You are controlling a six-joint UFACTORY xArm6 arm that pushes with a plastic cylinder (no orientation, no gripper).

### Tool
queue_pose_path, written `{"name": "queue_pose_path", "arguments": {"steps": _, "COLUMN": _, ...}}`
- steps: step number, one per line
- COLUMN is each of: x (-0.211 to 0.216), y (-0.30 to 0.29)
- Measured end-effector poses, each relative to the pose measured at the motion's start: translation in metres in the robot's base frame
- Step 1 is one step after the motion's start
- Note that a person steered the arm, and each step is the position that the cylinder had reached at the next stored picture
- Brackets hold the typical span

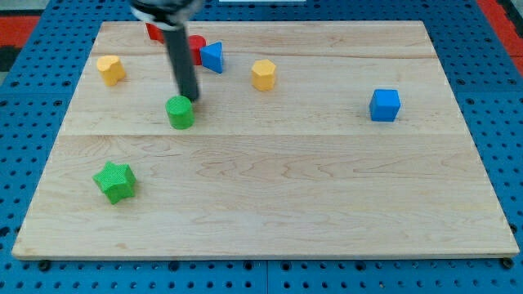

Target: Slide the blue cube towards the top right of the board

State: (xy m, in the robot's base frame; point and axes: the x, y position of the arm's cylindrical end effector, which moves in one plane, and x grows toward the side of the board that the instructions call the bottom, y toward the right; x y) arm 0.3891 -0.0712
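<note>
- Resting on the wooden counter (270, 188), the blue cube (385, 105) sat at the view's right, about level with the middle of the board's upper half, with bare wood all around it.
- My tip (190, 98) stood well apart from the cube, far toward the view's left, just beside the upper right edge of the green cylinder (181, 112); whether they touched could not be told.
- The tool was a plain rod with nothing to clench or release; it held no block.
- Progress, as judged: the push had not begun, and the whole slide toward the top right corner remained.
- Remaining work, as judged: bring my tip to the cube's lower left side, then drive it up and rightward.
- No other block lay between the cube and that corner.
</note>
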Motion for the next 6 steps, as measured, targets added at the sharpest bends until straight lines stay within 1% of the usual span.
{"name": "queue_pose_path", "arguments": {"steps": 2, "x": 0.084, "y": 0.192}}
{"name": "queue_pose_path", "arguments": {"steps": 3, "x": 0.068, "y": 0.265}}
{"name": "queue_pose_path", "arguments": {"steps": 4, "x": 0.045, "y": 0.267}}
{"name": "queue_pose_path", "arguments": {"steps": 5, "x": 0.007, "y": 0.234}}
{"name": "queue_pose_path", "arguments": {"steps": 6, "x": -0.023, "y": 0.242}}
